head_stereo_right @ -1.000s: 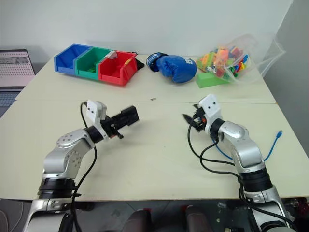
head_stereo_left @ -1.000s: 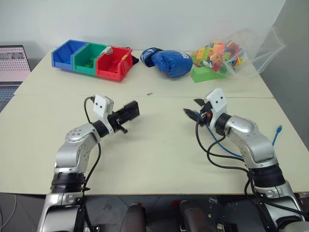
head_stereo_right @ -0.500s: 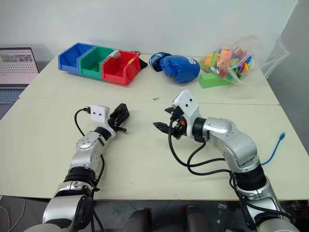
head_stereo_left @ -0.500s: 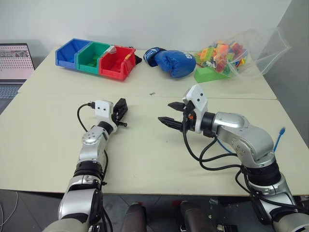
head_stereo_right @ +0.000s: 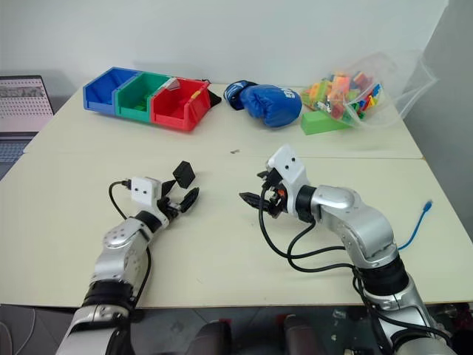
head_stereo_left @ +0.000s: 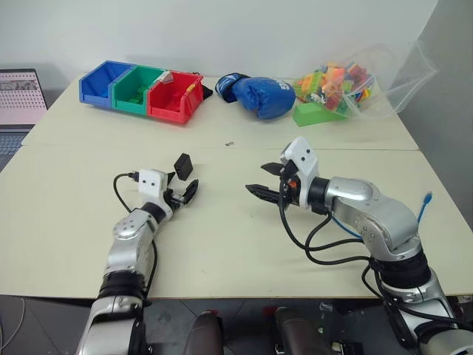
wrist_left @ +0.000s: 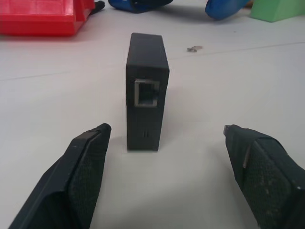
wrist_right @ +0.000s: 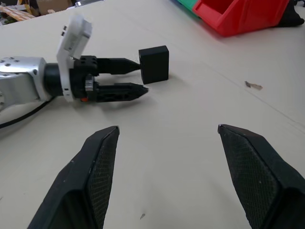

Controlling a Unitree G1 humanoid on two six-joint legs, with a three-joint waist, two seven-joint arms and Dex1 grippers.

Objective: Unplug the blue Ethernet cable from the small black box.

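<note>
The small black box [wrist_left: 147,90] stands on end on the table, its empty socket facing my left gripper [wrist_left: 166,129]. That gripper is open, level and low over the table, with the box just past its fingertips and between their lines, not touched. From the head the box [head_stereo_left: 182,164] shows at the left gripper [head_stereo_left: 185,182]. My right gripper [head_stereo_left: 260,180] hovers open to the right of it, pointing at the box [wrist_right: 154,64], nothing held. The blue Ethernet cable [head_stereo_left: 424,203] lies at the table's right edge, its end free and far from the box.
Blue, green and red bins [head_stereo_left: 140,90] stand at the back left, a blue boxing glove [head_stereo_left: 259,95] at the back centre, and a clear bag of coloured bricks [head_stereo_left: 347,81] with a green block [head_stereo_left: 316,113] at the back right. A laptop [head_stereo_left: 21,96] sits far left.
The left gripper has opened and let go of the black box, which now stands on the table. The left hand has sunk toward the table. The right gripper stays open.
</note>
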